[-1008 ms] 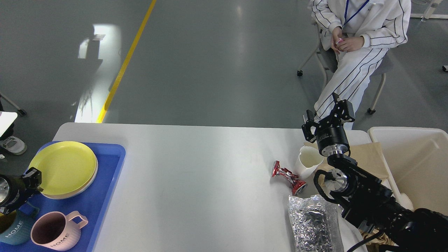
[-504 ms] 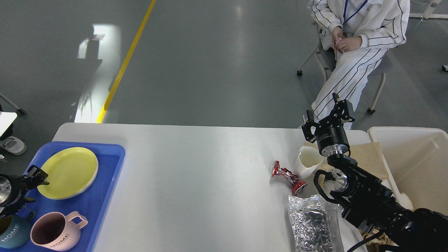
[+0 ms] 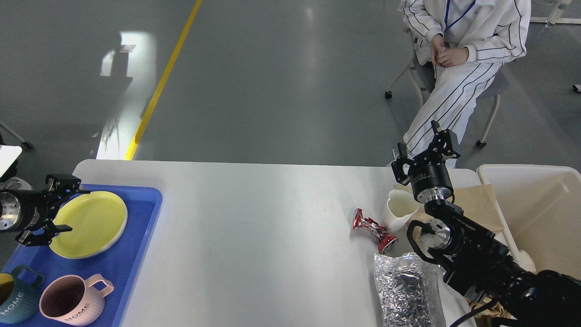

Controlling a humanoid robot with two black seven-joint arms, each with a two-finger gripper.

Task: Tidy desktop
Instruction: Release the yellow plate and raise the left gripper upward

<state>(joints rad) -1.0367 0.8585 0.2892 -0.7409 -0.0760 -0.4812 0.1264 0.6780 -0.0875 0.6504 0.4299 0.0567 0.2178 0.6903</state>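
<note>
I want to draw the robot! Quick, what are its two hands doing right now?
Left gripper: open, empty, fingers at the yellow plate's left edge.
Right gripper: open, empty, raised above the white cup.

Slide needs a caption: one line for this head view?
Left pincer open beside yellow plate on tray; crushed can and cup on desktop.
</note>
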